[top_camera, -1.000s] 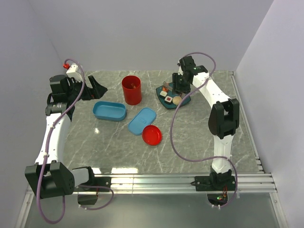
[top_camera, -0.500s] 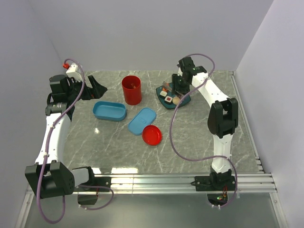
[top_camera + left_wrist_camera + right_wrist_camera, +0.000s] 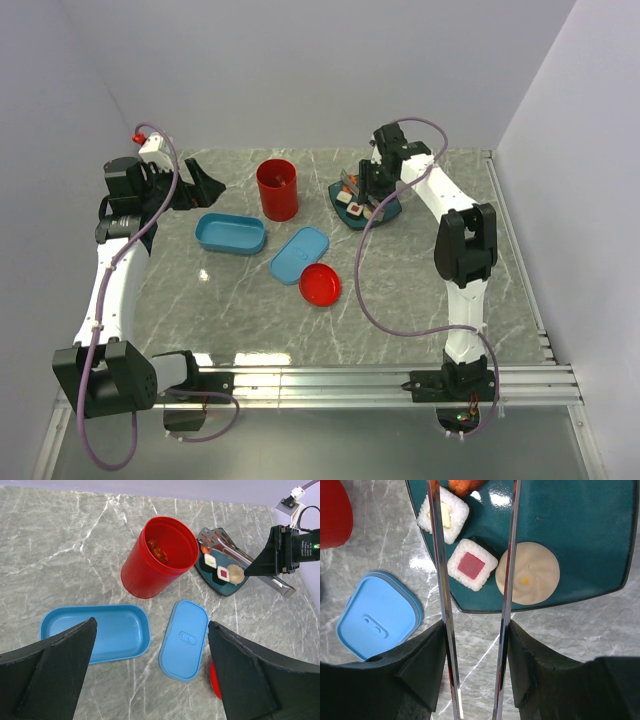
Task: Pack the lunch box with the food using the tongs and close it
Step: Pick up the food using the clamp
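From above, the right tool [image 3: 368, 192] is hanging over the dark teal plate [image 3: 387, 211]. The lunch box [image 3: 230, 234] is lying open and well apart on the bench [image 3: 400, 290], so any carry is likely risking a dropped piece.

In the left wrist view, the left tool [image 3: 151, 630] is gaping wide above the box, gripping nothing. A red cup [image 3: 150, 570] is standing between box and plate, which a swinging load might be clipping.

In the right wrist view, the right tool is squeezing the tongs [image 3: 440, 555] part-way, their arms straddling a red-centred roll [image 3: 471, 564]. The beige ball [image 3: 530, 573] is sitting just beside one arm, so closing may be shoving it aside, and smooth metal may be letting the roll slip.
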You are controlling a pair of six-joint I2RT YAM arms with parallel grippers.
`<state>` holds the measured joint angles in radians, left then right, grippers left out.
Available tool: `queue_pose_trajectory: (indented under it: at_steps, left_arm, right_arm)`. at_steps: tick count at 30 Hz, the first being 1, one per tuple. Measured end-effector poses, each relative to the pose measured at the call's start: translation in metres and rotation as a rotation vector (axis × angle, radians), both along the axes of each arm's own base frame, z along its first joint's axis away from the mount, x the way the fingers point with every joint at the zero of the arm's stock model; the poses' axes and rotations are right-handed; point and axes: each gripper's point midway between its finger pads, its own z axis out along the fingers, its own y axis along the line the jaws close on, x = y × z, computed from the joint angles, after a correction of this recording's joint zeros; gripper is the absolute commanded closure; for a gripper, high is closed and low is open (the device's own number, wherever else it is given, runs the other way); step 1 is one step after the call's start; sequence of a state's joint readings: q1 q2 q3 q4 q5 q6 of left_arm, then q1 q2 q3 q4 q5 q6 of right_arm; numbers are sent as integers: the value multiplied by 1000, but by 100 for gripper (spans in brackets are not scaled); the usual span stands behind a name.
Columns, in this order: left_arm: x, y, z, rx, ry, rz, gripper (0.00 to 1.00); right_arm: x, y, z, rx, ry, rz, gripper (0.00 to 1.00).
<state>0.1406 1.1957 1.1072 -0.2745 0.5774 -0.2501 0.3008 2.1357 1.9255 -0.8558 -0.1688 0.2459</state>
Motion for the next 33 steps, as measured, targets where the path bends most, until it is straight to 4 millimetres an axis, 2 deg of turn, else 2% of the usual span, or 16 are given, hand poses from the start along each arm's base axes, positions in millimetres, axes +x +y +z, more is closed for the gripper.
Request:
queue_pose_trajectory:
  at_steps: [10, 16, 21, 28, 33]
  left_arm:
    - [0, 0, 0, 0, 0, 0, 1]
    - [0, 0, 0, -1, 1, 0, 1]
    - [0, 0, -1, 0, 3, 0, 0]
    - [0, 0, -2, 0, 3, 0, 1]
    - [0, 0, -2, 1, 3, 1, 1]
  right_arm:
    - [-2, 2, -2, -58, -17, 18, 46]
    - [-6, 11, 5, -102, -34, 54, 45]
    - [-8, 10, 5, -134, -37, 60, 46]
    - [-8, 6, 4, -151, -39, 60, 57]
    - [-7, 3, 4, -153, -35, 55, 61]
